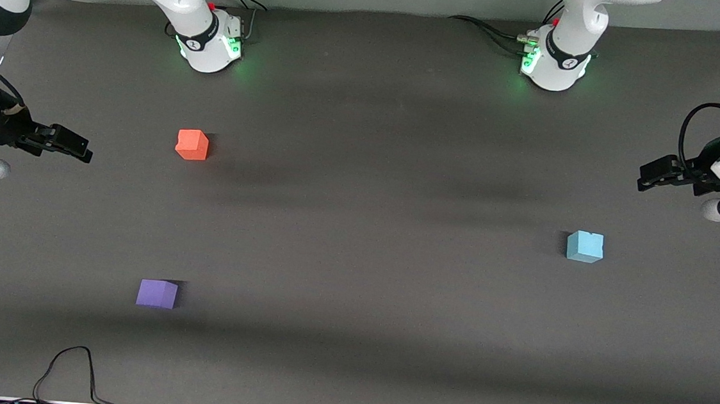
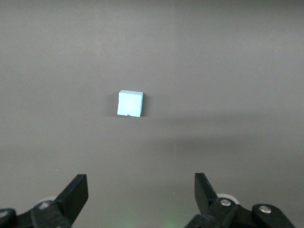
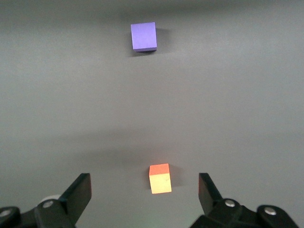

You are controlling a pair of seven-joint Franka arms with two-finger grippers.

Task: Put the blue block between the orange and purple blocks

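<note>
Blue block [image 1: 584, 246] lay near the desk's left-arm edge; left gripper [image 2: 141, 199] and right gripper [image 3: 145, 199] hovered, fingers apart. Risk: overshooting the orange block [image 1: 191, 144]–purple block [image 1: 157, 293] gap, knocking either.

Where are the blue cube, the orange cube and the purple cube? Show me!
Light sky-blue matte foam cube [image 1: 584, 246]: front view, on its top face.
Orange-red matte foam cube [image 1: 192, 144]: front view, on its top face.
Violet-purple matte foam cube [image 1: 157, 293]: front view, on the middle of the cube.
</note>
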